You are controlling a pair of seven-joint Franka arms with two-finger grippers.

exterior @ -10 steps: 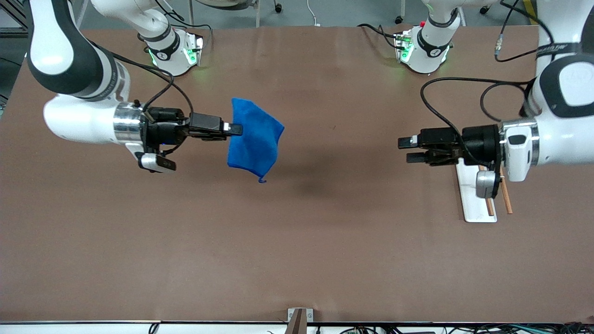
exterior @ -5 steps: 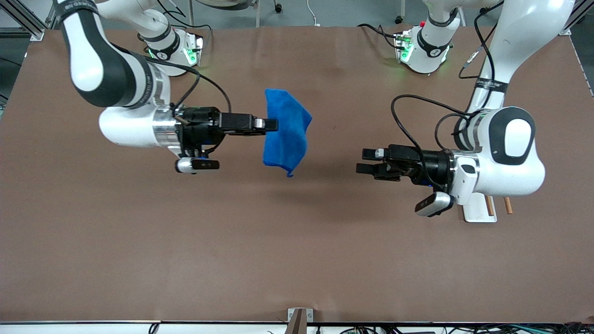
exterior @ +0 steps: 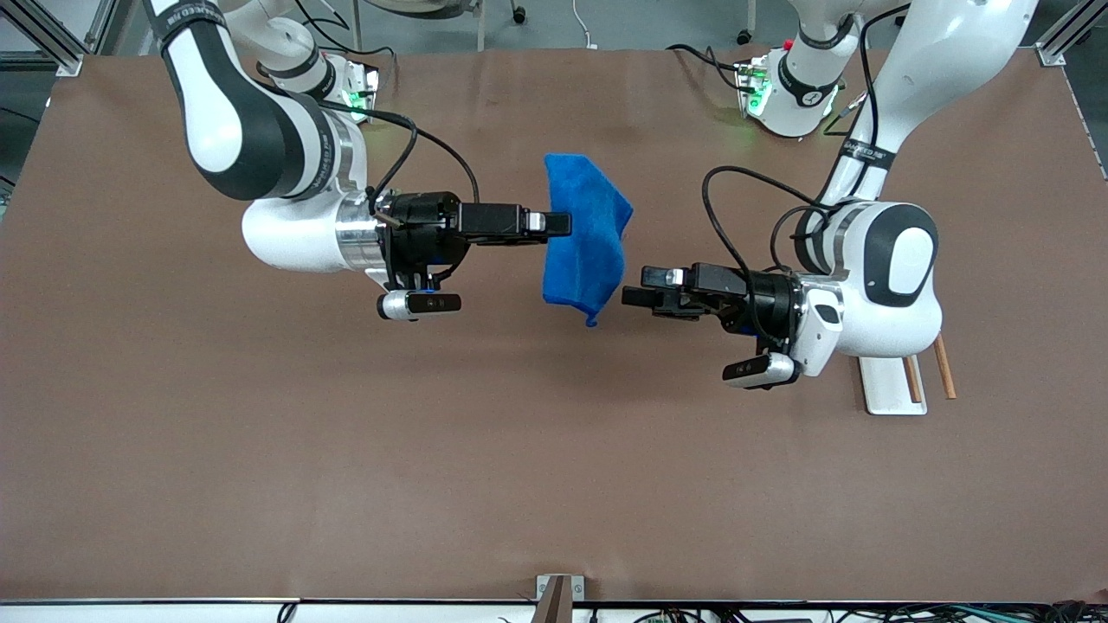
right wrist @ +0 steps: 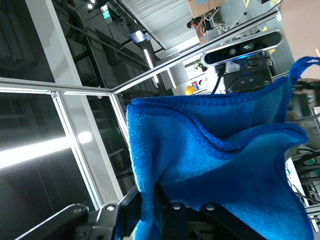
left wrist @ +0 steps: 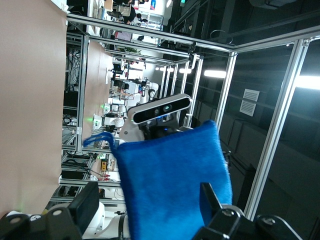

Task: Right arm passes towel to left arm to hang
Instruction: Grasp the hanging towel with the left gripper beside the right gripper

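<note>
A: Where's the towel (exterior: 586, 238)?

B: Up in the air over the middle of the table (exterior: 260, 450), hanging from the right gripper (exterior: 558, 224). Its jaws are closed on one edge, so the cloth drapes folded and free, with the small loop (exterior: 590, 323) dangling at the lowest corner.

A: Why hold it out sideways like that?

B: My guess is to present a broad free edge. The right arm (exterior: 260, 130) reaches level toward the centre, which leaves the unclamped side of the cloth facing the left arm (exterior: 892, 260).

A: And the left gripper (exterior: 634, 292)?

B: Level too, pointed at the towel, just beside its lower edge and spread wide. In the left wrist view the two fingers (left wrist: 85, 205) stand either side of the blue cloth (left wrist: 172, 185) with nothing pinched. Whether the pads already brush the fabric I can't tell; the front view shows a thin gap at most.

A: So the handover isn't done.

B: Not yet, I'd say. The left needs to close on the cloth before the right lets go, or the towel drops. The white stand (exterior: 892, 385) with its wooden rods, at the left arm's end of the table, is probably where it hangs.
</note>
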